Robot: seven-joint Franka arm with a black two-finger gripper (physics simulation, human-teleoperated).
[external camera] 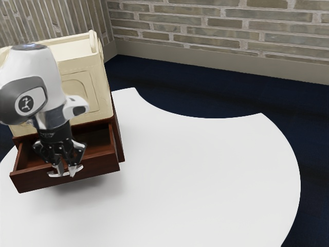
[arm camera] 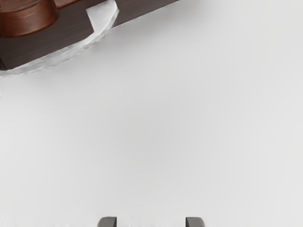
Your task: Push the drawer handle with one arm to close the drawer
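Observation:
My gripper (external camera: 66, 170) is open, pointing down at the front of the dark brown drawer (external camera: 97, 165), its two tips apart. The drawer stands pulled out of the cabinet, its inside visible from above. On its front is a curved silver handle (external camera: 78, 169), partly covered by the fingertips; contact cannot be told. In the wrist view, my gripper (arm camera: 151, 222) has a gap between its tips with white surface beneath. The drawer (arm camera: 45, 40) and its pale handle (arm camera: 103, 16) lie off to one side of them.
A cream cabinet top (external camera: 92, 87) with a raised rounded edge stands above the drawer, partly behind the arm. The white table (external camera: 205, 175) has a curved cut-out edge beyond the cabinet, with dark blue floor (external camera: 205, 98) past it. A brick wall (external camera: 231, 31) is farther back.

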